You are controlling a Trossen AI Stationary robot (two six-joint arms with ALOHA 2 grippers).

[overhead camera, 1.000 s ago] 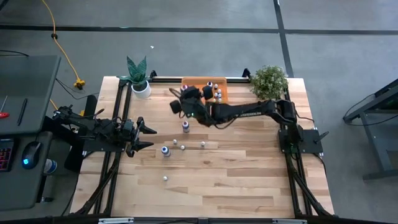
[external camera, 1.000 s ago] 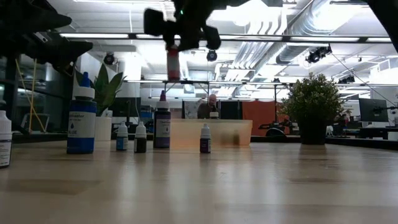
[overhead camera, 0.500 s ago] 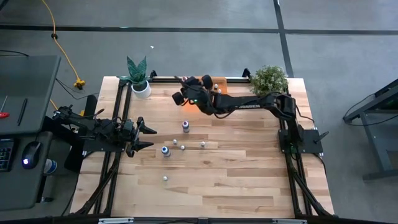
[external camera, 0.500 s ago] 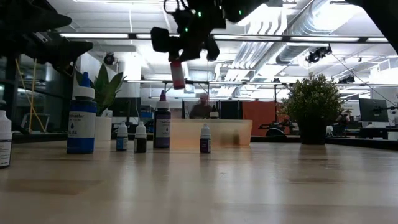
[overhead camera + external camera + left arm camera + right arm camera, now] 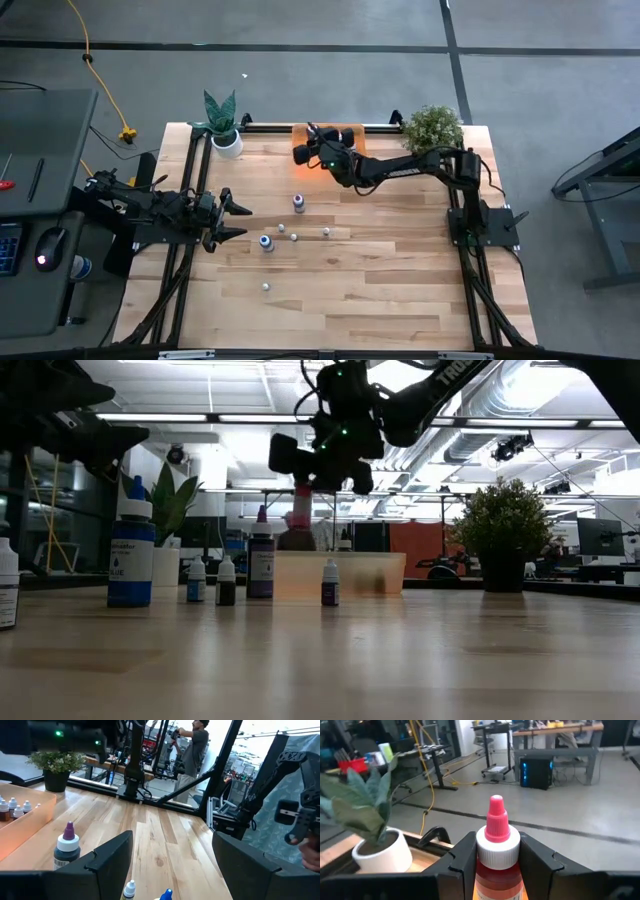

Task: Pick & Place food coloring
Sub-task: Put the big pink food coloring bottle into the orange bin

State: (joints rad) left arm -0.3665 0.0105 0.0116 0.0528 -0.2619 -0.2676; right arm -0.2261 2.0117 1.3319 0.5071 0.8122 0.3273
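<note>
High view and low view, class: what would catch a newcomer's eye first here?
The right gripper hangs high over the table's far edge, its jaws shut on a red bottle with a pink tip, above the orange tray. Nearer, small bottles stand loose on the wood, the blue bottle tallest.

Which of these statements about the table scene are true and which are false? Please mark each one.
1. The right gripper holds a bottle with a pink tip between its fingers. True.
2. The left gripper is closed on a blue bottle. False: its fingers stand open and hold nothing.
3. The held bottle hangs in the air above the orange tray. True.
4. All bottles are already in the tray. False: several stand on the wooden table, such as the purple-capped bottle.
5. Two potted plants stand at the table's far edge. True: leafy plant, bushy plant.
</note>
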